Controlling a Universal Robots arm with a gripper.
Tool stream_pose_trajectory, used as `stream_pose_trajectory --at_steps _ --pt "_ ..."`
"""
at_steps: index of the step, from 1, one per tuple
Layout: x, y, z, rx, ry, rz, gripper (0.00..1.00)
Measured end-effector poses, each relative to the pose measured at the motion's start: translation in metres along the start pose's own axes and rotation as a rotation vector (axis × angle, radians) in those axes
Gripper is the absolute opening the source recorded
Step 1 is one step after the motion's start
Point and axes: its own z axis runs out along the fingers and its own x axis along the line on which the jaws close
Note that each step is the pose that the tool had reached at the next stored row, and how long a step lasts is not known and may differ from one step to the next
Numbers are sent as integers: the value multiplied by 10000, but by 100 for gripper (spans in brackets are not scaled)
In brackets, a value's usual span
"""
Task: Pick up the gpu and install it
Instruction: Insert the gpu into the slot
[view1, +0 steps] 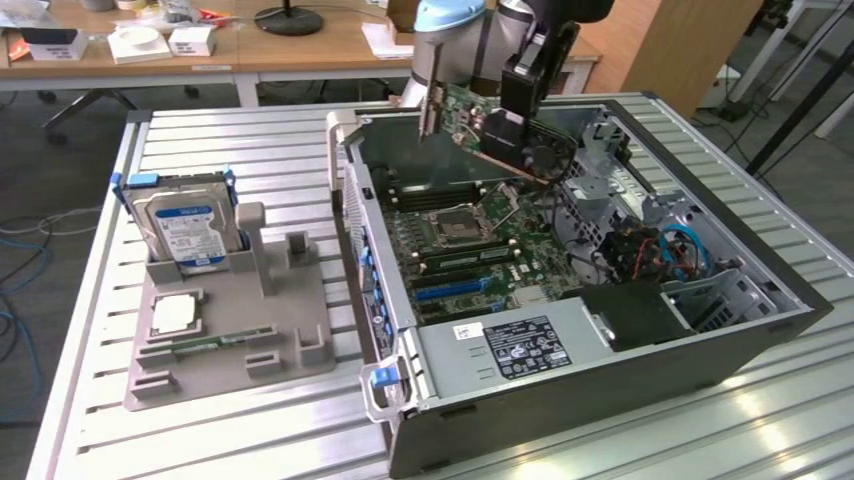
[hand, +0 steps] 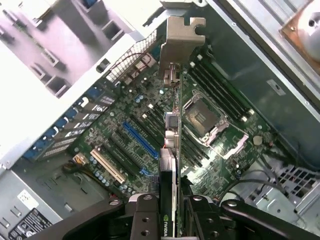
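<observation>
My gripper (view1: 519, 108) is shut on the gpu (view1: 470, 118), a green board with a dark cooler and a pale metal bracket (view1: 430, 112) at one end. I hold it on edge in the air above the open computer case (view1: 400, 260), over its back half. In the wrist view the gpu (hand: 173, 131) is seen edge-on between my fingers (hand: 145, 216), with its bracket (hand: 181, 36) pointing away toward the case's rear wall. Below it lies the motherboard (hand: 125, 115) with a blue slot (hand: 140, 140), an empty CPU socket (hand: 200, 112) and memory slots. The card hangs apart from the board.
A grey fixture (view1: 254, 330) on the slatted table (view1: 200, 440) at the exterior view's left holds a hard drive with a blue label (view1: 187, 230), a processor (view1: 176, 315) and a green memory stick (view1: 200, 346). Case walls, a drive cage (view1: 707, 290) and blue cables (view1: 674, 250) surround the motherboard.
</observation>
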Motion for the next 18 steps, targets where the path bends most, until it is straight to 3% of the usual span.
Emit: stream_pose_trajectory --at_steps 15,18 --pt "0 -1 17 -58 135 -2721 27" --pt "0 -1 22 -74 172 -3461 27"
